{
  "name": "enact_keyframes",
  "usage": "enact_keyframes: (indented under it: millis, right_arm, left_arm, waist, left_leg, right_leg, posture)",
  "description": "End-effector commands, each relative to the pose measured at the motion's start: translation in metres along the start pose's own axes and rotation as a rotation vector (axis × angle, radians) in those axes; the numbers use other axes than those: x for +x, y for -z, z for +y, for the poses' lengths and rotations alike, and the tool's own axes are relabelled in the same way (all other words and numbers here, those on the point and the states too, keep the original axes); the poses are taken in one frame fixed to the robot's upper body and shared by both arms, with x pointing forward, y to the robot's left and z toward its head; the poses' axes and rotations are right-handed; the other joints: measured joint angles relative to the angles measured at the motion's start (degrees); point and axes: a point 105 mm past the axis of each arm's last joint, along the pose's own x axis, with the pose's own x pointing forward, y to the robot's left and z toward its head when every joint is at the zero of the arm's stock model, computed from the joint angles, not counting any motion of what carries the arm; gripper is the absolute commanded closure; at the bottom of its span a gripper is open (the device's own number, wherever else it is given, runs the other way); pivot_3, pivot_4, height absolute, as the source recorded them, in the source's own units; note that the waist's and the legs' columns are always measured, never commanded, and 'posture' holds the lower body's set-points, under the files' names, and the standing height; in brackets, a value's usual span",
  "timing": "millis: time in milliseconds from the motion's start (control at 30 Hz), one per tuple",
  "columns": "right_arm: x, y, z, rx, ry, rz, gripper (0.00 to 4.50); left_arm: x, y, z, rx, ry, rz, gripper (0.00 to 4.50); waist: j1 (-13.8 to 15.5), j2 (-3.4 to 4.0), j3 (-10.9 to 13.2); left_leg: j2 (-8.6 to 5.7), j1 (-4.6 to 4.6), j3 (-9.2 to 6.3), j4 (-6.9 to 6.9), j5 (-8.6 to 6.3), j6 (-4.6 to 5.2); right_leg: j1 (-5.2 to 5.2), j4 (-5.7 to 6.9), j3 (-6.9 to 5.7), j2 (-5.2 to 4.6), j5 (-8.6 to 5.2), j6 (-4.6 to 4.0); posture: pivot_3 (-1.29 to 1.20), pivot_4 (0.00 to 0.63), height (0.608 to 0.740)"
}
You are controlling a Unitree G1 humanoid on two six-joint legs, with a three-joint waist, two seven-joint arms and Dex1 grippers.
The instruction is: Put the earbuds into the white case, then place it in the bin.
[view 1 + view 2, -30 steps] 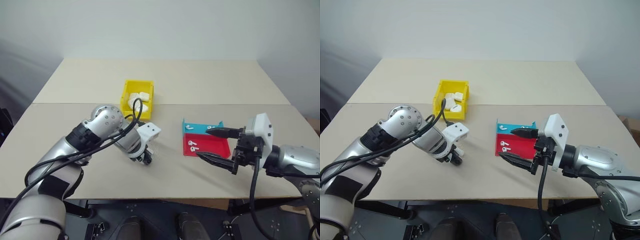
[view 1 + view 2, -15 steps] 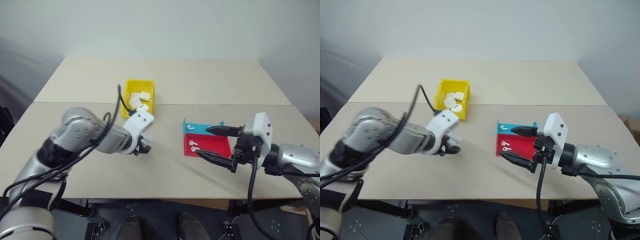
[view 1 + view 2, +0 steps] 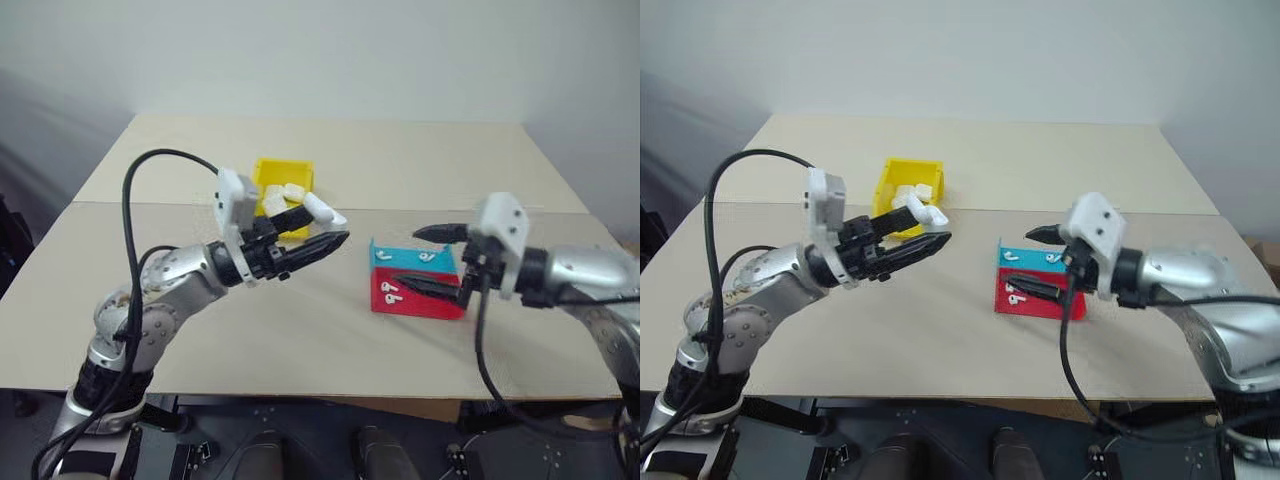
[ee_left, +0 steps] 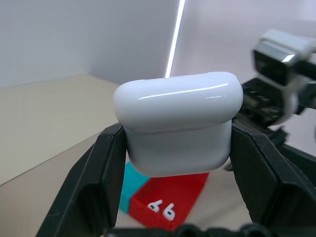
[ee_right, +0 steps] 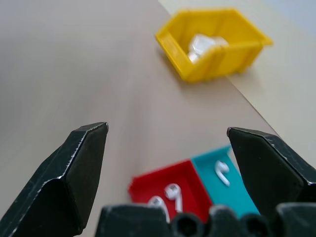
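1. Case first: the white case point(image 4: 177, 126) sits clamped between the two black fingers of the left gripper point(image 3: 318, 237), lifted clear of the table point(image 3: 300, 330) and turned toward the robot's right. I judge this presents it to the other arm for loading. Its lid looks open, so it wouldn't need flipping open before anything goes in.
2. Earbuds point(image 3: 390, 291) lie in the flat tray point(image 3: 415, 292): a pair in the red half, two more in the cyan half.
3. The right gripper point(image 3: 422, 258) hangs over the tray with its jaws spread wide and nothing between them, apparently lined up to pick an earbud.
4. The bin point(image 3: 281, 180), yellow, stands on the table beyond the left gripper, well apart from the tray. It already holds several white cases point(image 5: 202, 45), leaving less room for the drop.
5. Between case and tray the tabletop is bare; the tray's low walls are the one likely hindrance to pinching such small pieces.
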Motion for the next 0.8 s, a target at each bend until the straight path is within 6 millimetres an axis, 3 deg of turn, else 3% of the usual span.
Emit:
enact_keyframes:
  millis: [33, 200, 400, 567, 800]
  right_arm:
    - [0.009, 0.005, -0.012, -0.050, -0.003, 0.166, 0.00]
    - [0.020, 0.013, -0.010, -0.064, -0.118, 0.283, 0.00]
    - [0.028, 0.025, -0.008, -0.094, -0.217, 0.349, 0.00]
    - [0.033, 0.028, -0.006, -0.153, -0.283, 0.389, 1.22]
    - [0.043, 0.040, 0.001, -0.217, -0.365, 0.464, 1.22]
  left_arm:
    - [-0.013, -0.008, -0.005, 0.037, 0.187, -0.047, 1.62]
    - [-0.036, -0.005, -0.005, 0.100, 0.323, -0.061, 1.62]
    - [-0.043, -0.002, -0.012, 0.176, 0.421, -0.067, 1.62]
    - [-0.039, 0.002, -0.023, 0.179, 0.456, -0.074, 1.62]
    - [-0.031, 0.008, -0.028, 0.207, 0.426, -0.069, 1.62]
  waist:
    - [-0.4, 0.02, 0.0]
    - [-0.8, 0.02, 0.0]
    - [-0.6, 0.02, 0.0]
    - [-0.8, 0.02, 0.0]
    - [-0.8, 0.02, 0.0]
  left_leg:
    - [0.00, 0.00, 0.02, 0.00, -0.02, 0.03]
    - [0.04, -0.14, -0.01, -0.01, -0.05, 0.09]
    - [0.06, -0.29, 0.01, 0.04, -0.12, 0.21]
    - [0.11, -0.28, 0.00, 0.03, -0.12, 0.22]
    - [0.12, -0.27, 0.01, 0.05, -0.12, 0.22]
  right_leg:
    - [-0.01, 0.00, 0.01, 0.00, -0.01, 0.01]
    - [-0.13, -0.04, -0.05, 0.02, -0.01, 0.01]
    - [-0.19, -0.13, -0.07, -0.03, -0.03, 0.06]
    - [-0.25, -0.06, -0.07, 0.01, -0.03, 0.05]
    - [-0.27, 0.02, -0.06, 0.01, -0.02, 0.05]
  posture:
    - [0.00, 0.150, 0.740]
    - [0.00, 0.150, 0.740]
    - [0.00, 0.150, 0.740]
    - [0.00, 0.150, 0.740]
    - [0.00, 0.150, 0.740]
